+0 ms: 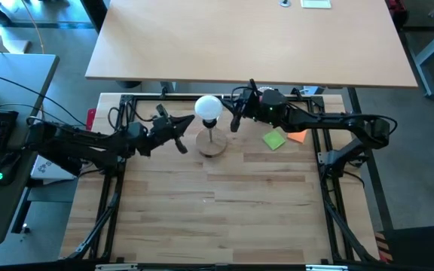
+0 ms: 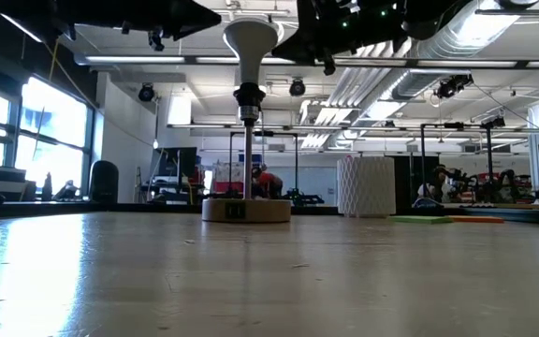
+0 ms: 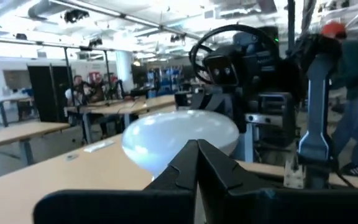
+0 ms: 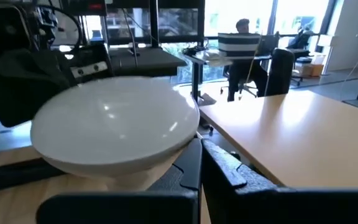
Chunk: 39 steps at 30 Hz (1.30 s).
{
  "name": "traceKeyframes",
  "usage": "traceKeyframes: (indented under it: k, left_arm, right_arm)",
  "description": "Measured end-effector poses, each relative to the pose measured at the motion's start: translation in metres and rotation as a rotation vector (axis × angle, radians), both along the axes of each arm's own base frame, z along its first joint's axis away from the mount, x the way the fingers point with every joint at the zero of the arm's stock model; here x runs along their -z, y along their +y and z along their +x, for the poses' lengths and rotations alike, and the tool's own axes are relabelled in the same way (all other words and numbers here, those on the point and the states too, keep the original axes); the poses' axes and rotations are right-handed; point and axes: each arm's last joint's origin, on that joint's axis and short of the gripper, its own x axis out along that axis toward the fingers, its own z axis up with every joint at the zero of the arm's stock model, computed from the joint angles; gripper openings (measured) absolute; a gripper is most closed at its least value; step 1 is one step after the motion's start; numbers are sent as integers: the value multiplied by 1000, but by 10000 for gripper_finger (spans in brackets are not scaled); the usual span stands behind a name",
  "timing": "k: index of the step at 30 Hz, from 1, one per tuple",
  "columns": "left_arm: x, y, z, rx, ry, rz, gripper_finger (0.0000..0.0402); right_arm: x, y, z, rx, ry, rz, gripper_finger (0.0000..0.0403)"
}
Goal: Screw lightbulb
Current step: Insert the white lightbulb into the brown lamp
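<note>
The white lightbulb stands globe up, its neck in the black socket on the post of the round wooden stand, at the table's far middle. My left gripper is shut and hovers just left of the bulb, level with the globe. My right gripper is shut too and hovers just right of the globe. In the high view no gap shows between the right gripper and the bulb. In the low view both grippers hang high above the table, beside the globe.
A green pad and an orange pad lie right of the stand, under my right arm. A white perforated cup stands behind them. A second tabletop lies beyond the far edge. People sit in the room behind.
</note>
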Motion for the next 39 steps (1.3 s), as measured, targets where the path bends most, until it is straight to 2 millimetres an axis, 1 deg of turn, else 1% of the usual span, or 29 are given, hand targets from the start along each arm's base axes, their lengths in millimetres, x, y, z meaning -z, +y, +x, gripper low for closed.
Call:
traceKeyframes:
  k: [3, 6, 10, 17, 19, 24, 26, 28, 33, 36, 39]
  left_arm:
    - [2, 5, 1, -10, 5, -4, 0]
    - [3, 10, 3, 1, -4, -12, 0]
    - [5, 17, 3, -20, -4, -19, 0]
    - [5, 20, 2, -49, 5, -13, 0]
    - [5, 21, 2, -67, 19, -8, 0]
    - [13, 26, 2, -95, 98, -11, 0]
    - [11, 27, 1, -104, 92, -7, 0]
    - [10, 27, -1, -105, 97, -8, 0]
    - [1, 19, -9, -69, 71, -1, 0]
    - [-5, 14, -11, 7, 41, 26, 0]
    - [-8, 12, -10, 91, 3, 41, 0]
  right_arm:
    - [-1, 0, 0, 0, -11, -3, 0]
    - [-1, 1, 0, -35, -9, -1, 0]
    - [0, 7, 2, -45, -4, -6, 0]
    - [3, 18, 4, -74, 52, -2, 0]
    - [4, 24, 4, -100, 67, 3, 0]
    - [-6, 42, -2, -157, 85, -17, 0]
    - [-9, 49, -6, -178, 104, -39, 0]
    - [-13, 54, -11, -151, 121, -44, 0]
    - [-19, 49, -18, 11, 125, -65, 0]
    - [-22, 42, -17, 24, 79, -77, 0]
    - [-24, 31, -17, 43, 34, -74, 0]
